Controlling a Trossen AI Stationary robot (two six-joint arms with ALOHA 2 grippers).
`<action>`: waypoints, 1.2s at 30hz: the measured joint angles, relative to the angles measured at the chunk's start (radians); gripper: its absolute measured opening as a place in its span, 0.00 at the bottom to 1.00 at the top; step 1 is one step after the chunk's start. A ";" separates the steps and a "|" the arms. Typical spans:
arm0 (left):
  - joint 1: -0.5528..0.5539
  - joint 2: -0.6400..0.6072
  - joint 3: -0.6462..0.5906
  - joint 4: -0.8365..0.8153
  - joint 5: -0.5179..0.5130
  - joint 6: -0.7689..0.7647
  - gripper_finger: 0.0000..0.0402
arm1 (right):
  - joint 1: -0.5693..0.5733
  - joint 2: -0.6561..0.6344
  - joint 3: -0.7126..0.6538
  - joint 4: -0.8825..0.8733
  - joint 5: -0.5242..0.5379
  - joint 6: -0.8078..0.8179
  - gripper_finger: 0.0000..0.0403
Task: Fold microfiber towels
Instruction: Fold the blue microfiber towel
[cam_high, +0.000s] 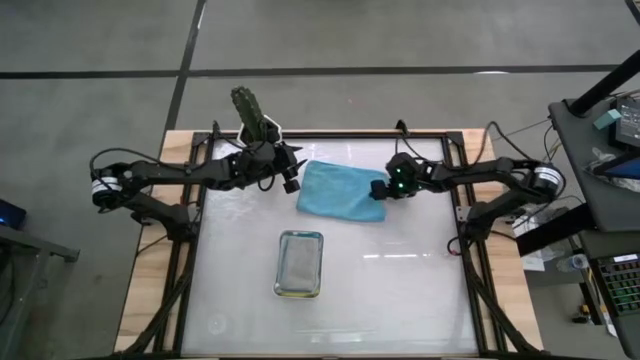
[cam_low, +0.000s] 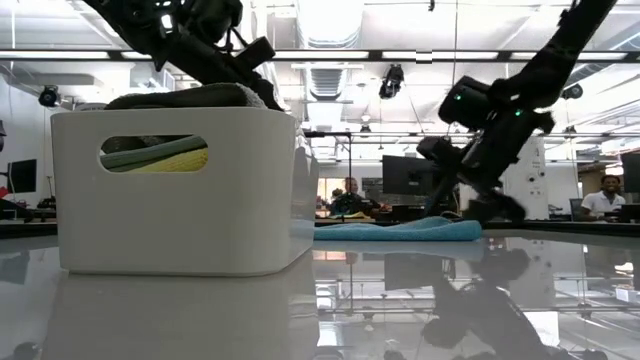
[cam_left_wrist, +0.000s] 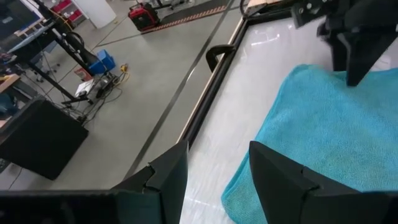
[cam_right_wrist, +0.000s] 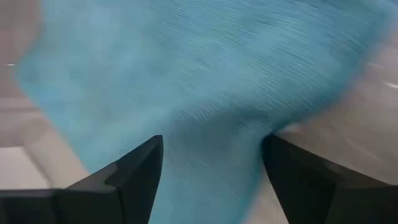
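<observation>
Glossy white tabletop (cam_high: 400, 290) fills the middle of the high view, framed by a dark metal border, a wooden edge and grey concrete floor beyond. Just above the centre of that view lies a light blue microfiber towel (cam_high: 343, 190), spread flat with a fold line showing, its long side slanting slightly down toward the right.

At the towel's right edge sits the right gripper (cam_high: 381, 188), low over the cloth. In the right wrist view its two dark fingers (cam_right_wrist: 124, 171) stand wide apart with blue cloth (cam_right_wrist: 205, 81) between and beyond them, not pinched. In the low view the same gripper (cam_low: 470, 205) hangs down at right centre, just above the flat blue towel (cam_low: 400, 229) on the table.

On the towel's left side, near its upper left corner, is the left gripper (cam_high: 292, 172). Its wrist view shows its fingers (cam_left_wrist: 283, 180) parted with bare table between them, and the towel's edge (cam_left_wrist: 323, 137) lying right beside one finger; nothing is held.

Below the blue towel in the high view, lower centre, stands a white rectangular bin (cam_high: 299, 264) with a grey towel (cam_high: 299, 262) on top inside it. Seen from table height, the bin (cam_low: 180, 190) fills the left of the picture, and through its handle slot show a pale green towel (cam_low: 135, 155) and a yellow towel (cam_low: 180, 158).

Behind the table, people sit at desks with monitors.
</observation>
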 joint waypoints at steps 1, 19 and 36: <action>0.000 0.000 0.000 0.005 0.000 0.000 0.39 | 0.000 0.020 0.000 0.051 -0.017 -0.001 0.65; 0.000 0.000 -0.005 0.031 0.000 0.000 0.39 | 0.010 0.071 -0.006 0.178 0.002 -0.072 0.12; 0.001 0.002 -0.007 0.037 0.000 0.000 0.39 | -0.046 -0.092 0.296 -0.770 0.311 -0.262 0.03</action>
